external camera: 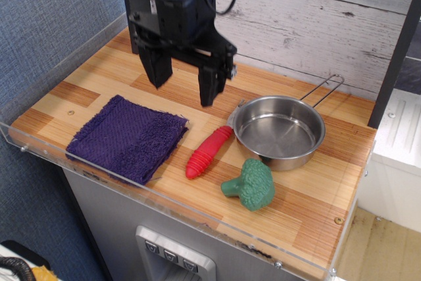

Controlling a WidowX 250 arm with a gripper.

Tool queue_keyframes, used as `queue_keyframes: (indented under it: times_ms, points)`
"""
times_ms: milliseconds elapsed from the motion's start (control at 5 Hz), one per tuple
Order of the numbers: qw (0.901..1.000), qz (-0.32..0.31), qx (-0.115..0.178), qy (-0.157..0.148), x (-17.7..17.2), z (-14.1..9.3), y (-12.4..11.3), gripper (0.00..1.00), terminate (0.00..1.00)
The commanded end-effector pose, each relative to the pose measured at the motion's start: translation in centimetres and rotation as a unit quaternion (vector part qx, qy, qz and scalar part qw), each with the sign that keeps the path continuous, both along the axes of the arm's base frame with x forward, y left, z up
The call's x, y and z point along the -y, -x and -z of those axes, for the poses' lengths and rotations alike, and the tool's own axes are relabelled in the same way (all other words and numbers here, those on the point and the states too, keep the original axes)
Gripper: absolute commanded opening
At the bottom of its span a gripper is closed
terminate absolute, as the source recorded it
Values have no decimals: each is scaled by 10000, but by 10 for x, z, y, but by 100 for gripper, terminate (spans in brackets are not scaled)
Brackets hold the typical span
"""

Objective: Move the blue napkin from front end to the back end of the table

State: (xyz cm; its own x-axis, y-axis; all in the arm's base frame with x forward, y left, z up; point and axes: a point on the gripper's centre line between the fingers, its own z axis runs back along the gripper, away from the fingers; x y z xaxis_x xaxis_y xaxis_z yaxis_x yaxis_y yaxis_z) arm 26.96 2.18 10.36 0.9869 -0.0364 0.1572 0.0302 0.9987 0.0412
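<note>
The blue napkin (127, 137) is a dark purple fuzzy cloth, folded roughly square, lying flat at the front left of the striped wood table (316, 189). My gripper (183, 87) hangs open and empty above the table's middle back, behind and to the right of the napkin. Its two black fingers (156, 70) point down with a wide gap between them and touch nothing.
A steel pan (279, 131) with a wire handle sits at the right. A red ribbed toy (208, 152) lies between napkin and pan. A green broccoli toy (250, 184) lies in front of the pan. A clear acrylic rim (164, 205) edges the table; a plank wall stands behind.
</note>
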Motion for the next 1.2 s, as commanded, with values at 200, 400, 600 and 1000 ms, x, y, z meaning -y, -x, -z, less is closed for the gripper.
queue_keyframes:
  times_ms: [200, 400, 600, 1000]
  points:
    - [9990, -57, 350, 288, -77, 25, 51, 100, 0]
    - [9993, 22, 297, 205, -84, 31, 49, 100, 0]
    - [9995, 96, 301, 98, -81, 37, 42, 100, 0]
    - [9997, 93, 172, -161, -83, 59, 30, 100, 0]
